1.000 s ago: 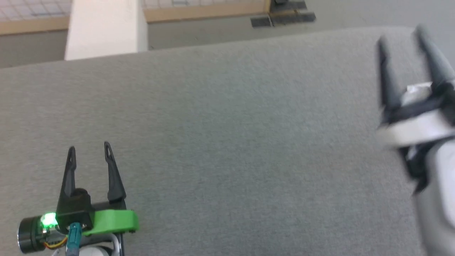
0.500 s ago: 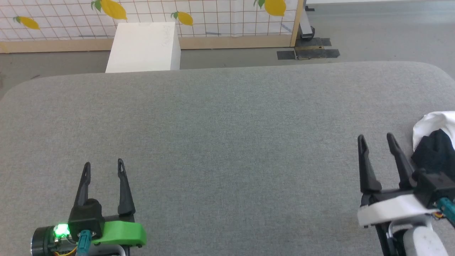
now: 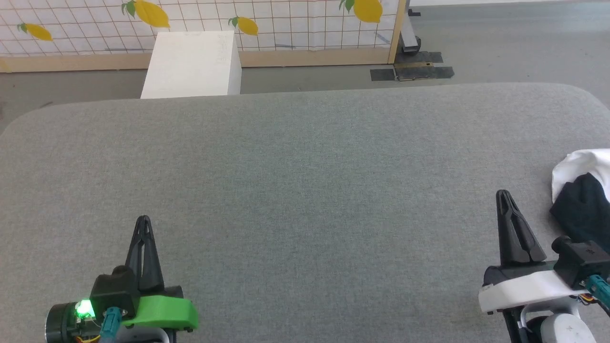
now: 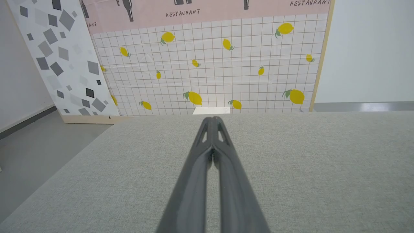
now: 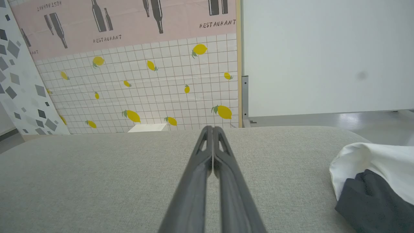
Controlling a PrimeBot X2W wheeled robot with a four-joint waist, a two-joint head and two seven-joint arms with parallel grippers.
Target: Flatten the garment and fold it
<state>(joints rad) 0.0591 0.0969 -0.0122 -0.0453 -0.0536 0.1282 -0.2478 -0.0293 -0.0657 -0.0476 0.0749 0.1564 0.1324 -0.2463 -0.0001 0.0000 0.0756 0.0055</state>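
Garment (image 3: 580, 202) lies bunched near right hand (image 3: 503, 196); wall panel (image 5: 129, 22) reads RESTAURANT

matt woven grey table (image 3: 305, 190), soft cloth garment (image 3: 579, 164)

Staged test lab with printed backdrop panels (image 4: 210, 64) (lemons, "RESTAURANT").

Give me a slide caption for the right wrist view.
Right gripper, shut and empty, over the grey padded table; the bunched white-and-black garment lies to its right, untouched.
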